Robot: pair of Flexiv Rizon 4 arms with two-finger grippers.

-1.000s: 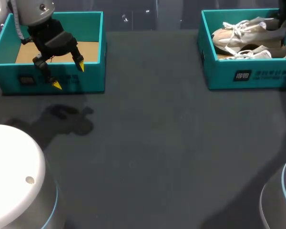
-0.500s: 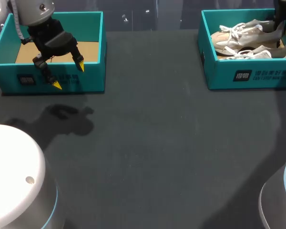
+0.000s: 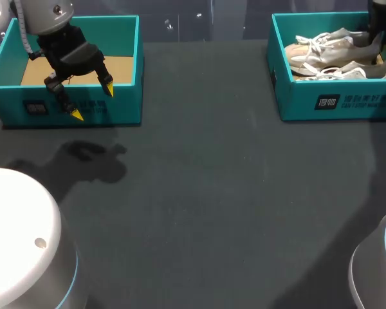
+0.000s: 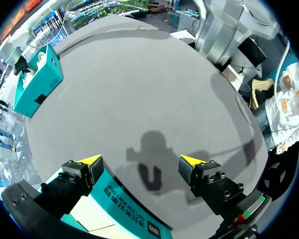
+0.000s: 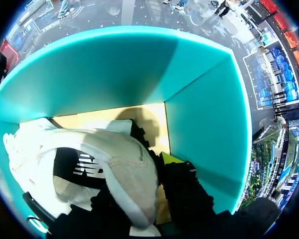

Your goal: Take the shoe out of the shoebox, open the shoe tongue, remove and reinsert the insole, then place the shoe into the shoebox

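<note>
- The beige and white lace-up shoe [image 3: 321,44] lies inside the teal cardboard shoebox on the right [image 3: 334,103], at the far right part of the table.
- In the head view its long axis runs from side to side, about parallel with the front wall of this box. The toe points to the left wall of the box and the heel is at the right end.
- The right gripper [image 3: 376,31] is at the heel. In the right wrist view the padded heel collar [image 5: 132,179] sits between the fingers; one yellow-tipped finger [image 5: 172,159] presses its outer side, and the other is mostly hidden by the shoe, so the gripper seems closed on the heel.
- A second shoe of the same colours [image 3: 341,71] lies in the same box, just beside the first one, nearer to the front wall.
- The front wall carries a black printed label [image 3: 354,101], too small to make out.
- The table [image 3: 212,193] has a dark grey matt surface.
- At the far left stands a second teal shoebox with a brown cardboard floor [image 3: 116,109], with a small dark label [image 3: 35,108] on its front.
- The left gripper [image 3: 91,102] hangs over the front wall of that box, its fingers spread wide with nothing between them, and its shadow [image 3: 83,161] falls on the table.
</note>
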